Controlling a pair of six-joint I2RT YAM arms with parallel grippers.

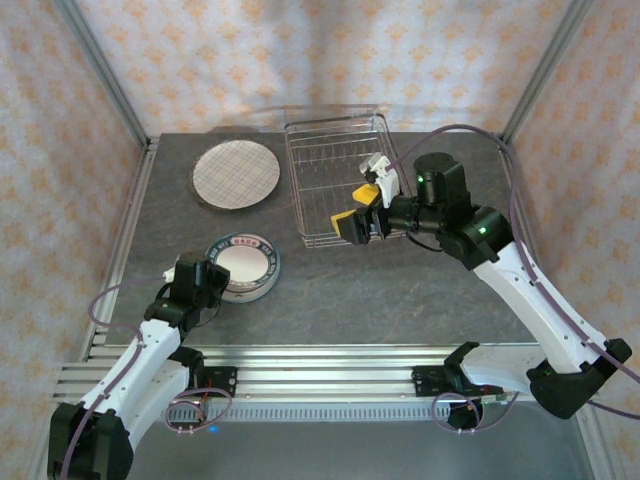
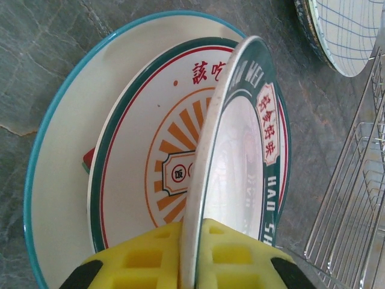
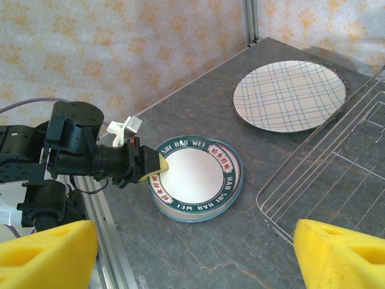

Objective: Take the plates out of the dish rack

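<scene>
A green-rimmed plate with a white centre (image 1: pixel 245 262) tops a low stack at the front left of the table. Its near rim (image 2: pixel 201 180) sits between the yellow pads of my left gripper (image 2: pixel 192 235), which is shut on it. Under it lie a sunburst-print plate (image 2: pixel 150 138) and a teal-edged plate (image 2: pixel 60 150). The right wrist view shows the same stack (image 3: pixel 195 174) and the left gripper (image 3: pixel 153 165) at its left rim. The dish rack (image 1: pixel 320 170) holds no plates. My right gripper (image 1: pixel 358 208) hovers open over the rack's front part, nothing between its fingers.
A blue-grid plate (image 1: pixel 236 175) lies flat at the back left, left of the rack, on a darker plate. The rack's wires (image 2: pixel 361 198) stand close to the right of the stack. An aluminium rail (image 1: pixel 300 365) runs along the table's near edge.
</scene>
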